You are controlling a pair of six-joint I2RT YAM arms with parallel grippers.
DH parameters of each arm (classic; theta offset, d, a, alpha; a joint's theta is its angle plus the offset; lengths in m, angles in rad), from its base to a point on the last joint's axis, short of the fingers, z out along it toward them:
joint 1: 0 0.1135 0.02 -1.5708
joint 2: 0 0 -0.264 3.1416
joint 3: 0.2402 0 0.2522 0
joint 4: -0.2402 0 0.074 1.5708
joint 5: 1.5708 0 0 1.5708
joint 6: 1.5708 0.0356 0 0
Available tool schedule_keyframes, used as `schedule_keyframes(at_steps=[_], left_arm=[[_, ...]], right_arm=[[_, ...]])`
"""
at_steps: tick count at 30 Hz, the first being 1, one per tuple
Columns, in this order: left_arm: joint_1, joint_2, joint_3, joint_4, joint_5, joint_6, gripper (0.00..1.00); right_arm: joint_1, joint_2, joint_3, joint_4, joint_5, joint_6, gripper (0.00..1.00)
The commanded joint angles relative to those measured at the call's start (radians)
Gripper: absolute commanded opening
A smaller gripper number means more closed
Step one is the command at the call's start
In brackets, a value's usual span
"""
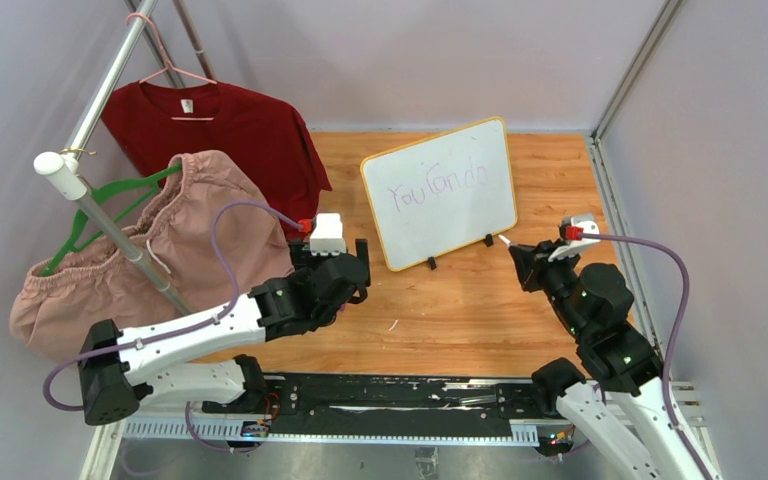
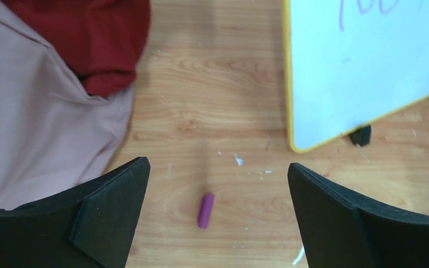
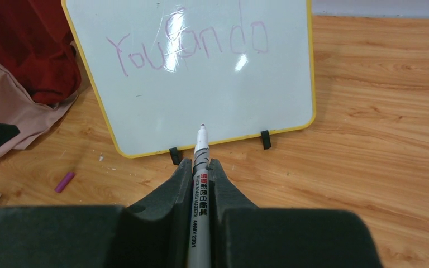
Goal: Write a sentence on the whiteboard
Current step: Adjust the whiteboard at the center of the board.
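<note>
Risk: the rectangular yellow-framed whiteboard point(image 1: 440, 195) stands tilted back on two small black feet, mid wooden worktop point(image 1: 560, 180), with nothing bracing it. In my judgement, pen pressure could push it back or topple it. The purple handwritten sentence point(image 3: 187, 44) reads only "You can do".

Right arm's jaws: closed tight on a white marker pen point(image 3: 200, 167), tip short of the board.

Left arm's jaws: wide apart, holding nothing, above a small purple cap point(image 2: 205, 210).

A light wooden tabletop point(image 1: 560, 170) with visible grain fills the middle, boxed in by plain pale grey-lilac walls point(image 1: 410, 50). An aluminium corner post point(image 1: 632, 70) rises at one o'clock. At ten o'clock a slanted metal rail point(image 1: 110, 80) carries a red T-shirt point(image 1: 230, 130) and a pink garment point(image 1: 190, 215) on hangers. The light is soft and even.
</note>
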Motion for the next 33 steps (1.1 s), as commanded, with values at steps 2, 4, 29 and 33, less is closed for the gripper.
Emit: schedule_keyframes(at_steps=[2, 4, 29, 33], left_arm=[[-0.004, 0.098, 0.002, 0.105, 0.182, -0.06, 0.99], [-0.009, 0.195, 0.069, 0.065, 0.225, -0.11, 0.97], [-0.076, 0.996, 0.763, -0.237, 0.291, -0.668, 0.71], [-0.06, 1.049, 0.791, -0.25, 0.282, -0.693, 0.66]], right_arm=[[0.016, -0.061, 0.05, -0.08, 0.052, -0.053, 0.0], [0.015, -0.075, 0.061, -0.094, 0.053, -0.061, 0.0], [0.016, -0.11, 0.206, -0.176, 0.093, -0.093, 0.0], [0.021, -0.109, 0.207, -0.175, 0.094, -0.095, 0.0]])
